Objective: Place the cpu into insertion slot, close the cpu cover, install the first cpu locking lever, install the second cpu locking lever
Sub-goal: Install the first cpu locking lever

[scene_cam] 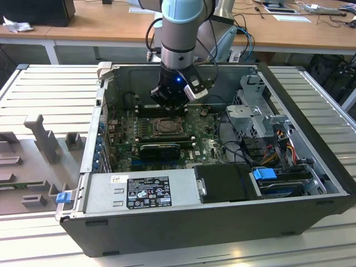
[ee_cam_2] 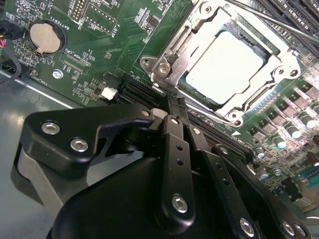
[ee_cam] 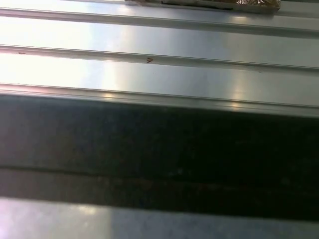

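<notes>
The cpu (ee_cam_2: 225, 60) has a pale, smooth matt metal face inside the shiny silvery metal cpu cover (ee_cam_2: 185, 46). The gripper (ee_cam_2: 175, 110) is matt black, with bright screws.

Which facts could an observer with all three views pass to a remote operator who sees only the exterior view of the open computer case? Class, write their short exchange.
Operator: From here the gripper hangs over the insertion slot. Is the cpu in it?
Observer: Yes. In the second wrist view the cpu lies in the slot, its pale face up.
Operator: And the cpu cover?
Observer: The cpu cover lies flat over the chip, which shows through its central window.
</notes>
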{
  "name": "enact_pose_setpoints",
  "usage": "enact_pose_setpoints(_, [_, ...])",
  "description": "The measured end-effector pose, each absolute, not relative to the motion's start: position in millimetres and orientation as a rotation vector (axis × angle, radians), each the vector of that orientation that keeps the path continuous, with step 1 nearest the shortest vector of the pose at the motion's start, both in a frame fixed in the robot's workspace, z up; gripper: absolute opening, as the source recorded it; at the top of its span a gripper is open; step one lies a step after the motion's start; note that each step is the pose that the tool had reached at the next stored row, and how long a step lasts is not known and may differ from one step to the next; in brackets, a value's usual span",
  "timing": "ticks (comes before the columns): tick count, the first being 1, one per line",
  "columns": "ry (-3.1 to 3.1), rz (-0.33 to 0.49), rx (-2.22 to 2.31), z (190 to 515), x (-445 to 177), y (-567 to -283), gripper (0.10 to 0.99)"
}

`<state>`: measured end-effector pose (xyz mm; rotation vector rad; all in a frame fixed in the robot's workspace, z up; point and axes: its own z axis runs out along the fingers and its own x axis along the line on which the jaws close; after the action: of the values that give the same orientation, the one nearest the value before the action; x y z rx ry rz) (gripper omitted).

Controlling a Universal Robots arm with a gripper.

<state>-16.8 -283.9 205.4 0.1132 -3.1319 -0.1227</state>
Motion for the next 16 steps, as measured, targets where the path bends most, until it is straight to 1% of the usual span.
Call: enact_pose_setpoints(16, [-3.132, -0.1, 0.113, 201.4, -16.8, -284.0, 0.106])
